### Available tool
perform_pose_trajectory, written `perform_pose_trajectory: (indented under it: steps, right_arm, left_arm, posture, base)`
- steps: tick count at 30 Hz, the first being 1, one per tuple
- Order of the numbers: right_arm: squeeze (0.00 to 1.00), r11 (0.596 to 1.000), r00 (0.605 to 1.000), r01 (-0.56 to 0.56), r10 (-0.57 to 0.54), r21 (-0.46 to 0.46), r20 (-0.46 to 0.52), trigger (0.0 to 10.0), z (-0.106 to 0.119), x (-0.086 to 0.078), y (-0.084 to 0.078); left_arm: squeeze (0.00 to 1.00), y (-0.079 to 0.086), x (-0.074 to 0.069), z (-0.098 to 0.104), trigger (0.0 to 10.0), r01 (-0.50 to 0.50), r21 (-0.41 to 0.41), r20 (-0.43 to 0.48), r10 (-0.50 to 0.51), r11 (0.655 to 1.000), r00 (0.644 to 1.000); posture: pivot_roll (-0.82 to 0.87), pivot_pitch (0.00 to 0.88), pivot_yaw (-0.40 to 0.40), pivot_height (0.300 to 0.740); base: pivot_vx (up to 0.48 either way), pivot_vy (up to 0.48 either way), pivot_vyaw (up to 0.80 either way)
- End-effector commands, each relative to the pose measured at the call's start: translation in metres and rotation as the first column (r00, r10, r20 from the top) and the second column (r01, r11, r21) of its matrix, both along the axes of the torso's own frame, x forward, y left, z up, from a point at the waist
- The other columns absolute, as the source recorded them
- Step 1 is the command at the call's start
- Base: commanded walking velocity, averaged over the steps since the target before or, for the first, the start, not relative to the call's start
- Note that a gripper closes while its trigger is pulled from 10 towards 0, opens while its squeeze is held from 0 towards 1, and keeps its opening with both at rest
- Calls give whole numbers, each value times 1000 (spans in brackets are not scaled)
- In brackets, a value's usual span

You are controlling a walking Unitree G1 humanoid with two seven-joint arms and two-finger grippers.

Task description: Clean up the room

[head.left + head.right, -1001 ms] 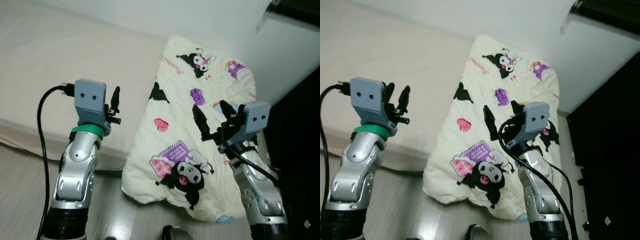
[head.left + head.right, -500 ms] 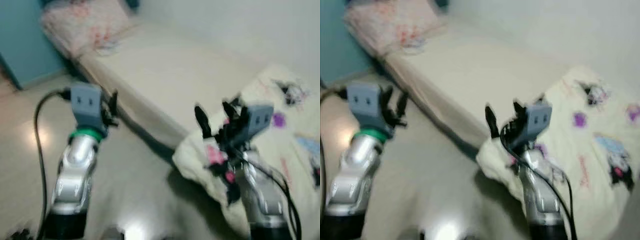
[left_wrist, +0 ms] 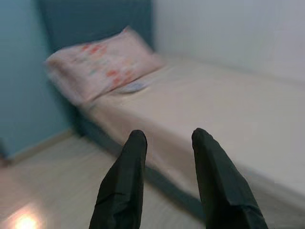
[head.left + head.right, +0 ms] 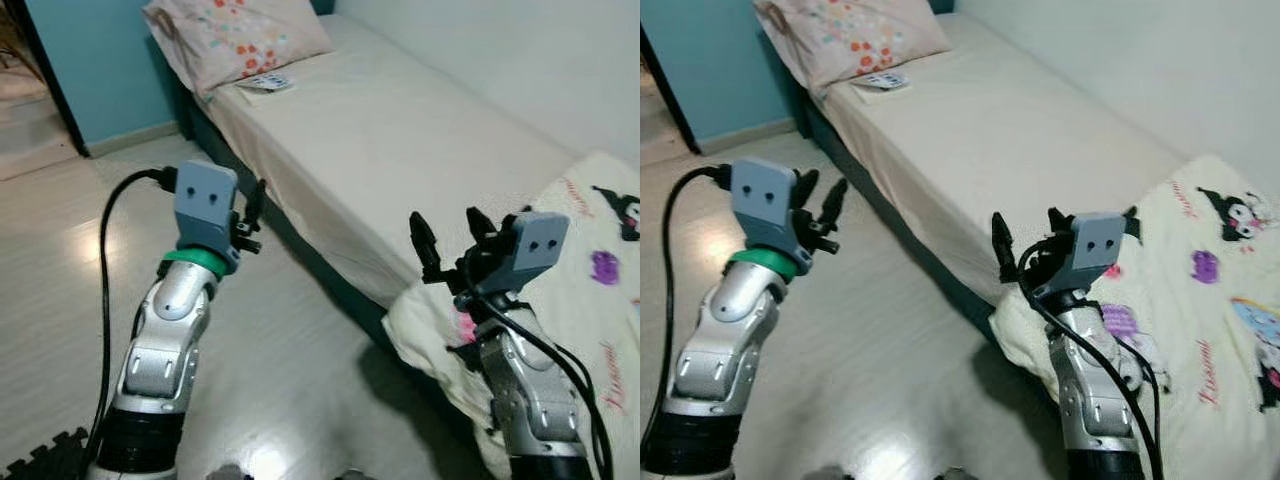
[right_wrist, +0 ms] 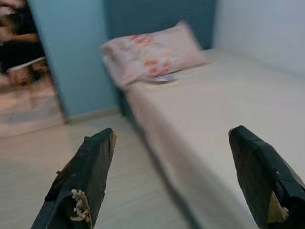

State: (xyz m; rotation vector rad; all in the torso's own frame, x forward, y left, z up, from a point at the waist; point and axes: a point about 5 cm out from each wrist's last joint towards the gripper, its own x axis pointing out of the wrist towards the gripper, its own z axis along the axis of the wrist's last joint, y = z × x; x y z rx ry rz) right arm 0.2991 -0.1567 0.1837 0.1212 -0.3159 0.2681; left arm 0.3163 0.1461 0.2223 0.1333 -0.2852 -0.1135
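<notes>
Left eye view, blanket [image 4: 600, 290] beside empty, spread right gripper [image 4: 452, 232]

Both arms are built of rounded silver segments over black bases. The left arm [image 4: 165, 345] wears a bright green band just under its wrist, topped by a grey-blue box with two small dark dots on its face; a thick black cable loops out from that box and runs down beside the arm. The right arm [image 4: 522, 400] carries the same grey-blue box, with thinner black cables trailing along it. Each ends in long, tapered black fingers [image 3: 125, 186]; the right pair shows whitish scuffs near their bases
</notes>
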Motion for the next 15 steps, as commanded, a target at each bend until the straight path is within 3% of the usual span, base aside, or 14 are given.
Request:
perform_pose_trajectory:
  steps: [1,15]
  right_arm:
    - [0,999,999,32,-32,-8,-3,10000,-1,-1,-10]
    - [0,999,999,29,-29,15,-30,10000,-8,-2,-8]
  left_arm:
    - [0,-7,0,0,10000,22,-3,-1,-22,1000,1000]
    - [0,-8,-1,-8,10000,27,20,-17,-27,999,1000]
  posture:
    - [28,135,-76,691]
    - [29,136,-70,691]
  base:
    - [480,0,0]
    - [480,0,0]
